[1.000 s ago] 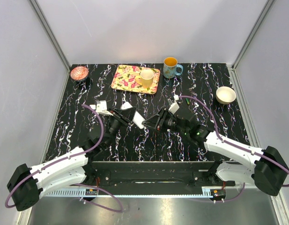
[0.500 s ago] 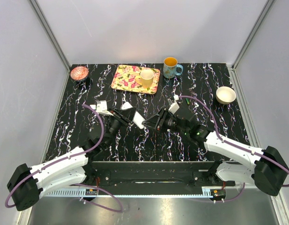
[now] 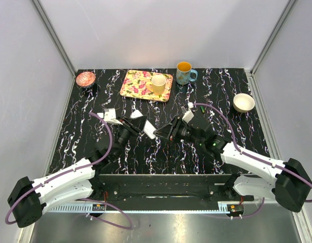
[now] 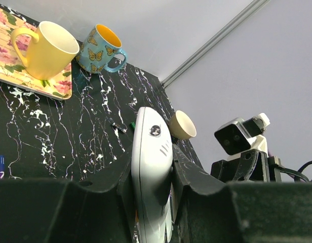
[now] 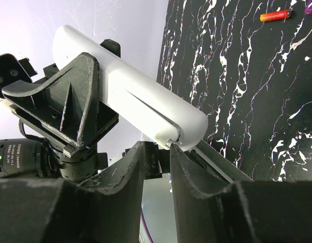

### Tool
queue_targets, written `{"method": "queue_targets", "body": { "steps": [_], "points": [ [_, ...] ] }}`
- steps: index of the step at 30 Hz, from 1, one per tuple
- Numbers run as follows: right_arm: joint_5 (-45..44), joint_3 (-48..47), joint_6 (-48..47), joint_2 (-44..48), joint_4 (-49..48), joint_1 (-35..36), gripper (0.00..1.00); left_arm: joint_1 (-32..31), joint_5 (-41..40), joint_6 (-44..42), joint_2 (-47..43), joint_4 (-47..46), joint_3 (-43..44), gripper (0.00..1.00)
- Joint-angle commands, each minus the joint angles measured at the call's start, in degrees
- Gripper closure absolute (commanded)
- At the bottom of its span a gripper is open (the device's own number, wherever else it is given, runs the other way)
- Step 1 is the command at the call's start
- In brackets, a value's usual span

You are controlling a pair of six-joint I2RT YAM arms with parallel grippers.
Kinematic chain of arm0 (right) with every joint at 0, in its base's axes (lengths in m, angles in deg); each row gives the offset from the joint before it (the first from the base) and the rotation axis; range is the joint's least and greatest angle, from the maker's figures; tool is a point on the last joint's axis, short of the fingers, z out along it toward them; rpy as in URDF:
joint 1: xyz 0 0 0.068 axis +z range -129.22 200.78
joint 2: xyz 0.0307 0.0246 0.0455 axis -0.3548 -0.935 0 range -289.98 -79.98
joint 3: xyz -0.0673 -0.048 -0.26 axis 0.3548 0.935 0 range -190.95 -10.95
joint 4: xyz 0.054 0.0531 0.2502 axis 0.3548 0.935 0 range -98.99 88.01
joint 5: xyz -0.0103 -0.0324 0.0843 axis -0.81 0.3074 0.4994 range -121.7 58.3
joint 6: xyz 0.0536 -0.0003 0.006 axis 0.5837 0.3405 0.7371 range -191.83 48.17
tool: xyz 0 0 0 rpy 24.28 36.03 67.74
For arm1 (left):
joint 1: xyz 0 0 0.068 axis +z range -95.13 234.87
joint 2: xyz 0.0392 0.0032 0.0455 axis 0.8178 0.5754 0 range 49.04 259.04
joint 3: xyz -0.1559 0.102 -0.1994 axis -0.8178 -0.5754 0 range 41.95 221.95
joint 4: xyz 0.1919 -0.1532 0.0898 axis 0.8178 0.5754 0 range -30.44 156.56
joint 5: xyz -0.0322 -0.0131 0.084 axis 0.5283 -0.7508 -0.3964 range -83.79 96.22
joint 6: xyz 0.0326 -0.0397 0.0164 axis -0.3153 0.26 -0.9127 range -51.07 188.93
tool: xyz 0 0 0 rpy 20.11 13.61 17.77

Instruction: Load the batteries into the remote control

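A: Left hand (image 4: 152, 174) status?
B: Clenched on the remote control (image 4: 151, 139), held above mid-desk. Its long axis points straight at the right hand (image 5: 163, 149), so that's the nearer arm. The free end is right at its fingertips. Jaws narrow, can't tell if they grip anything.
A: Batteries?
B: Red-orange battery (image 5: 274, 15) is loose on the desk, well apart.

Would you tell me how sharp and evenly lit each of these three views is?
Top external: even light, sharp throughout. Left wrist: slim white plastic remote control crisp, left gripper's fingers underexposed. Right wrist: small red-orange battery sharp, right gripper's fingers shadowed.
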Motion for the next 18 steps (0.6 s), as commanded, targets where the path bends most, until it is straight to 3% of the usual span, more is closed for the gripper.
{"method": "queue_targets", "body": {
  "steps": [1, 18],
  "points": [
    [0.34, -2.24, -0.06, 2.0, -3.84, 0.31, 0.64, -0.82, 0.44, 0.26, -0.26, -0.18, 1.89, 1.0],
    [-0.63, -1.1, -0.5, 3.93, -1.73, 0.31, 0.64, -0.21, 4.83, 4.38, -0.09, 5.62, 5.14, 1.0]
  ]
}}
